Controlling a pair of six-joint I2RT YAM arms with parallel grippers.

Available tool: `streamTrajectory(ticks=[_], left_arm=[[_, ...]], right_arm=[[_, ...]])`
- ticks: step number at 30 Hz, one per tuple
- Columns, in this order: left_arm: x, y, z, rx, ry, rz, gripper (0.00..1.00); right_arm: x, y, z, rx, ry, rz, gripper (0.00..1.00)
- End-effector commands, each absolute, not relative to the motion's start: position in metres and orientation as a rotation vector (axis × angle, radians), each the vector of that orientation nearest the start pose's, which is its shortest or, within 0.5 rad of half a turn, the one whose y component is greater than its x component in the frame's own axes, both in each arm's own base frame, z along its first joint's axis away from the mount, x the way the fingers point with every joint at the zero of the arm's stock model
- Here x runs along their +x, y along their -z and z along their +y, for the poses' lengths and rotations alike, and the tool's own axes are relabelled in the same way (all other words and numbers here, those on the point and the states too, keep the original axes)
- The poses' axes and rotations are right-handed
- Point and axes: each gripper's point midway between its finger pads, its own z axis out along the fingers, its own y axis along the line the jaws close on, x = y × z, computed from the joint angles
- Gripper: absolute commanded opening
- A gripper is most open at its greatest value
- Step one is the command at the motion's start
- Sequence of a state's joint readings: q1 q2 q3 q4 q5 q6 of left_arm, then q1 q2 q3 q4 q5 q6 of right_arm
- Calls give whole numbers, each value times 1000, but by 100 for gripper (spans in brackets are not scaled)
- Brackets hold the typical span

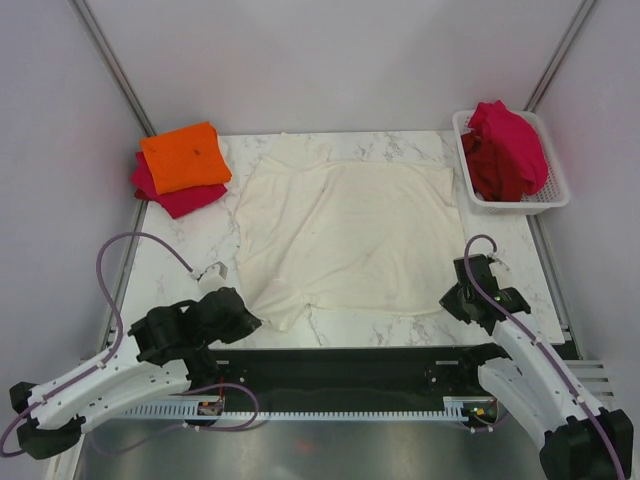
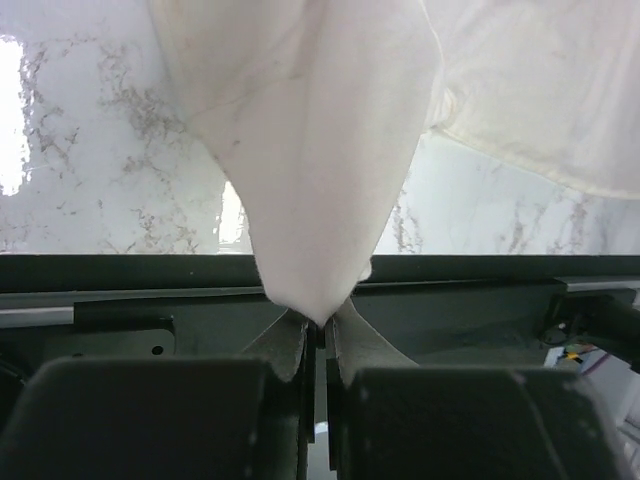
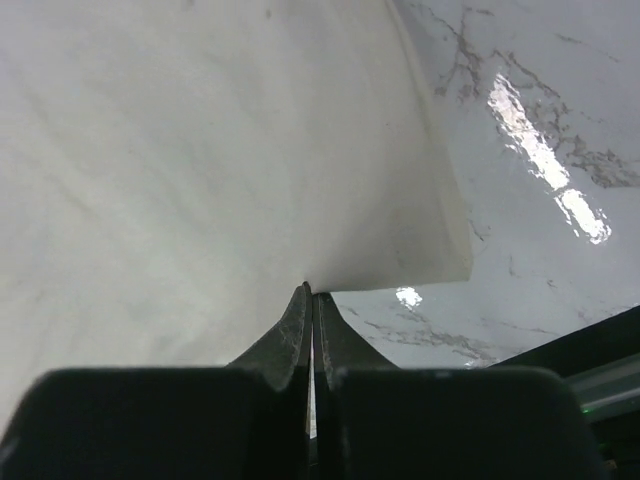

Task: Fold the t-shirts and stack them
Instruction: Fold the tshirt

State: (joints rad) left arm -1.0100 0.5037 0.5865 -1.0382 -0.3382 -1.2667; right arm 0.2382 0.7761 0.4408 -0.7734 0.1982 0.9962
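At far left an orange t-shirt (image 1: 183, 157) lies folded on a folded red t-shirt (image 1: 182, 200). The left gripper (image 2: 318, 328), closed tight, pinches the near-left corner of the cream t-shirt (image 1: 350, 230), the cloth gathering to a soft point there. The shirt lies flat and faintly creased on the glossy marble surface (image 1: 190, 245), long axis left to right, spreading away from both arms. The right gripper (image 3: 310, 296), likewise clamped, holds the near-right corner. Far right, crumpled red t-shirts (image 1: 505, 150) fill a white mesh basket (image 1: 556, 200).

crimson t-shirt (image 1: 186, 202) half under orange t-shirt (image 1: 183, 158), cream t-shirt (image 2: 320, 150) fully in view
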Motion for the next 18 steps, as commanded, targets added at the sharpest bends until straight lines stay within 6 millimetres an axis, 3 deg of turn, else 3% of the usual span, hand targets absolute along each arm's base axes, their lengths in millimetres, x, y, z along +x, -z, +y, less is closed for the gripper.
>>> streamTrajectory(ticks=[1, 6, 14, 18], left_arm=[[113, -147, -135, -418, 635, 2413, 2], [104, -166, -136, -377, 681, 2438, 2], [102, -177, -142, -338, 705, 2453, 2], [106, -185, -148, -179, 637, 2475, 2]], right_arm=[[184, -79, 39, 977, -191, 2344, 0], [179, -122, 25, 936, -176, 2241, 0], [170, -145, 19, 946, -202, 2157, 0], [173, -163, 7, 964, -159, 2084, 0]])
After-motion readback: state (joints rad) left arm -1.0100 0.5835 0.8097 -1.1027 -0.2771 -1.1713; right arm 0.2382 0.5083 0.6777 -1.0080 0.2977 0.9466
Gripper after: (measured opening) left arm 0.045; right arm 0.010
